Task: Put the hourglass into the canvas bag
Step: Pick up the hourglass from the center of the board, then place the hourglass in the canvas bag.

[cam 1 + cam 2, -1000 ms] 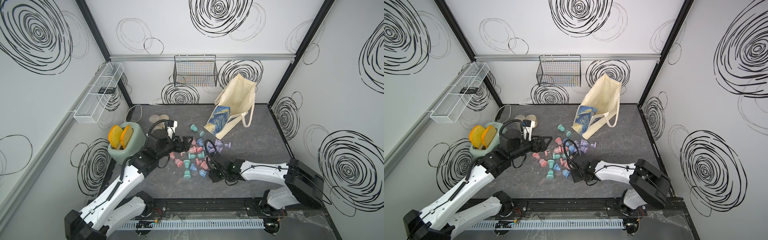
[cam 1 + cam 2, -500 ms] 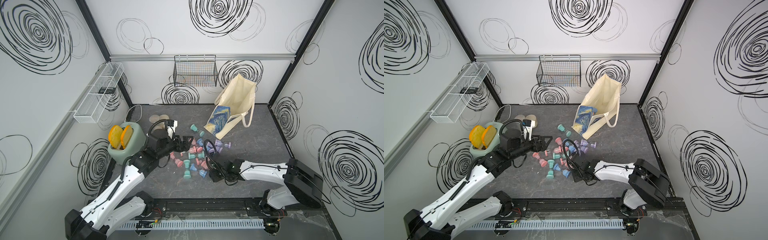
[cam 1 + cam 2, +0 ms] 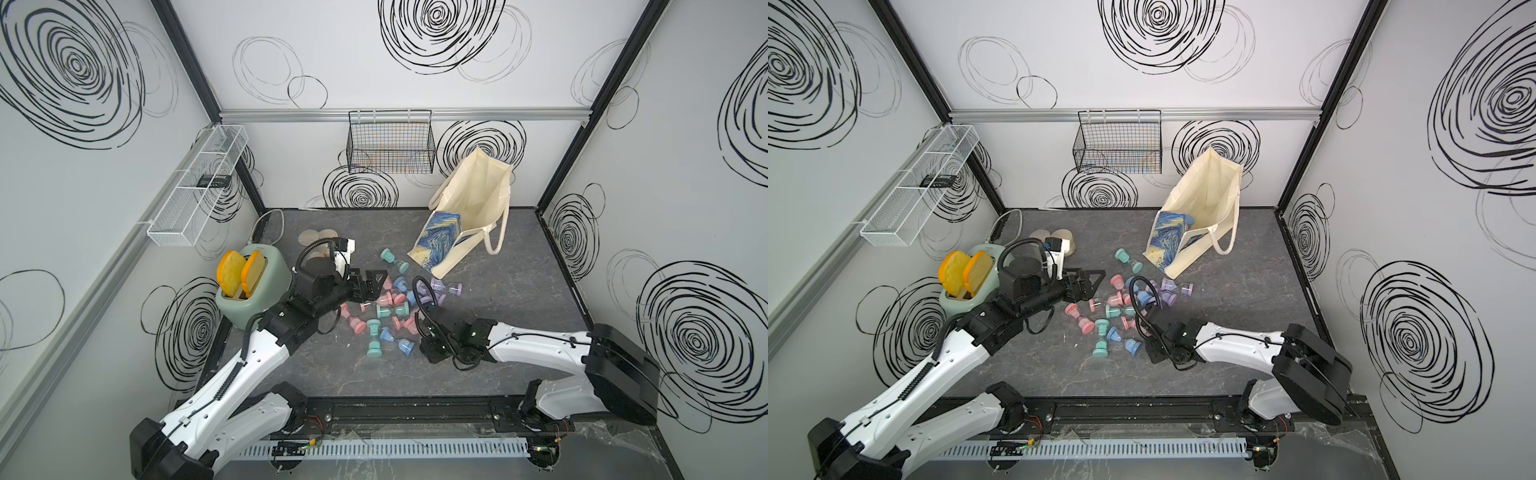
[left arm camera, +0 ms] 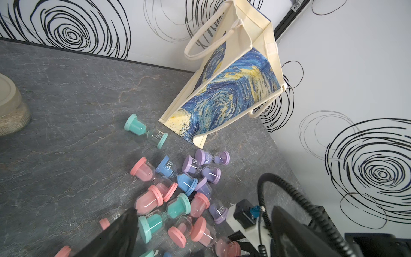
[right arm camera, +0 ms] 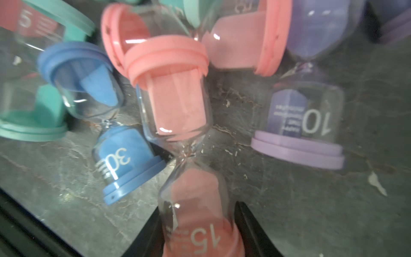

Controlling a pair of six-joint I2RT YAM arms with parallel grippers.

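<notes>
Right gripper (image 5: 195, 227) pinching pink hourglass (image 5: 178, 111); left gripper (image 3: 374, 282) spread; canvas bag (image 3: 473, 199) open, toaster (image 3: 268, 301) holds two slices (image 3: 241, 274)

Canvas bag (image 3: 469, 199) at worktop (image 3: 519, 311) rear edge, right of middle, tilted toward back wall. Hourglass heap (image 3: 392, 309) mid-worktop, before bag. Lone hourglass (image 3: 392, 258) between heap and bag. Toaster (image 3: 266, 291) at left edge; jars (image 3: 309, 237) behind it. Wire basket (image 3: 388, 145) on back wall, wire shelf (image 3: 199, 187) on left wall. Left tool (image 3: 374, 282) over heap's left side. Right tool (image 5: 198, 231) at heap's front, hourglass (image 5: 178, 106) between its jaws.
</notes>
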